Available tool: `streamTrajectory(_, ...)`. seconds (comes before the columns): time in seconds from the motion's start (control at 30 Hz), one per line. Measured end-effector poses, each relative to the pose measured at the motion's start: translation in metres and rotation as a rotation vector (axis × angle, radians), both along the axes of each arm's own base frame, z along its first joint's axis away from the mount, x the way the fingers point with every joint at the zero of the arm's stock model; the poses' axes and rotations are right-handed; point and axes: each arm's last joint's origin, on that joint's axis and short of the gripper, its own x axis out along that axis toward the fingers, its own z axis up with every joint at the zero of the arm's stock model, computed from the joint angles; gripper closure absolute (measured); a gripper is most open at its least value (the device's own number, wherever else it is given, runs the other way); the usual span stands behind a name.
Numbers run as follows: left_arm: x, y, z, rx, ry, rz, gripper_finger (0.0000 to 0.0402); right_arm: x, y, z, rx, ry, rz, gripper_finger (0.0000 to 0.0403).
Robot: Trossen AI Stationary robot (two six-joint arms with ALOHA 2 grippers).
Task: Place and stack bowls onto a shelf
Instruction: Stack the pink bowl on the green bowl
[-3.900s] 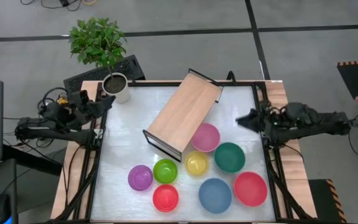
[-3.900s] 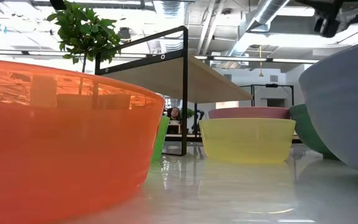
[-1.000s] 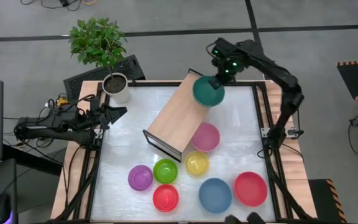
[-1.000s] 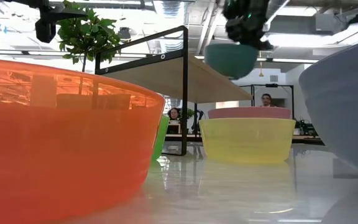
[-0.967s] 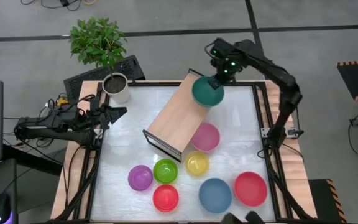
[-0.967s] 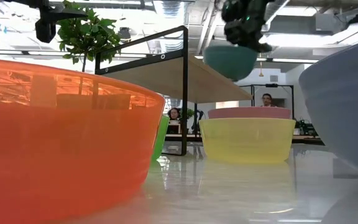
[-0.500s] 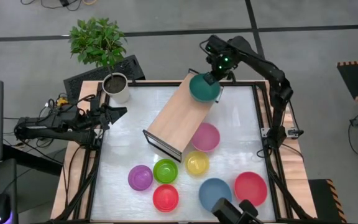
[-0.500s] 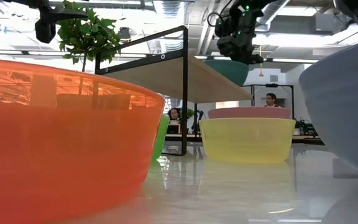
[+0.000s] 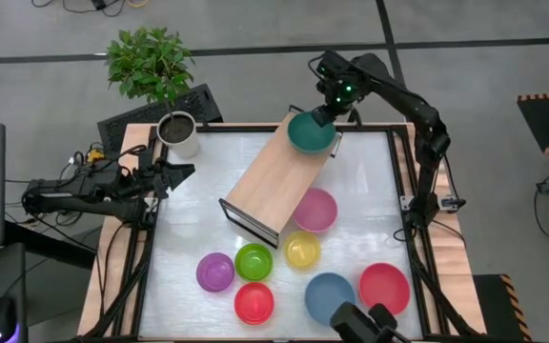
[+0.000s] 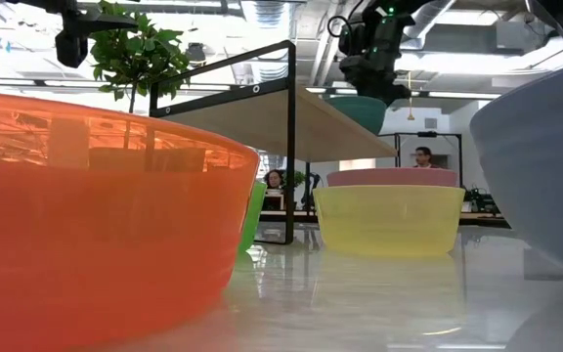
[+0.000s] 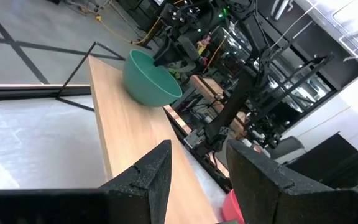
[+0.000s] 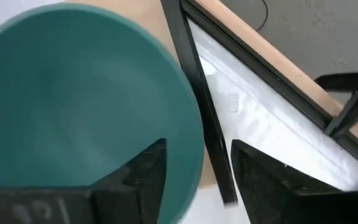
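Teal bowl [image 9: 312, 132] sits at the far end of the shelf [image 9: 279, 171], the end nearest the table's back edge, and the right gripper's fingers are open around its rim on the side toward the table's back right corner. In the left wrist view the bowl's base looks to be touching the light-wood board or just above it; the pictures do not settle which. One dark finger is inside the bowl and one outside, with a clear gap between them.

The relation that matters: the bowl lies directly below and in front of the right gripper, close to the shelf's far end rail, while the shelf's long axis runs diagonally from the table's back right toward its front left. The bare board stretches away from the bowl along that diagonal, so in my judgement the bowl here leaves the rest of the length free for other bowls.

The left gripper [image 9: 173, 168] waits at the table's left edge near the white pot [image 9: 177, 132], fingers spread, holding nothing. It is far from the shelf's far end; the right arm is plainly the nearer one.

Seven bowls rest on the table near its front edge: pink [image 9: 315, 210], yellow [image 9: 301, 250], green [image 9: 253, 261], purple [image 9: 214, 272], red [image 9: 254, 303], blue [image 9: 329, 293] and red-pink [image 9: 384, 289].
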Motion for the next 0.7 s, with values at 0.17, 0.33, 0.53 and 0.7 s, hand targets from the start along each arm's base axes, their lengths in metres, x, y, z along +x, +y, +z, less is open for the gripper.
streamTrajectory(0.17,0.0,0.0,0.0,0.001,0.001,0.0,0.0262,-0.027,0.033,0.048,-0.038,-0.071,-0.006,0.0196)
streamTrajectory(0.33,0.0,0.0,0.0,-0.008,-0.003,0.0,0.0262,-0.05,0.083,0.076,-0.118,-0.108,-0.005,0.0207)
streamTrajectory(0.53,0.0,0.0,0.0,-0.023,-0.01,0.0,0.0262,-0.071,0.141,0.062,-0.062,-0.099,-0.012,0.0208)
streamTrajectory(0.7,0.0,0.0,0.0,-0.029,-0.012,0.001,0.0262,-0.087,0.182,0.012,-0.003,-0.085,-0.067,0.0207)
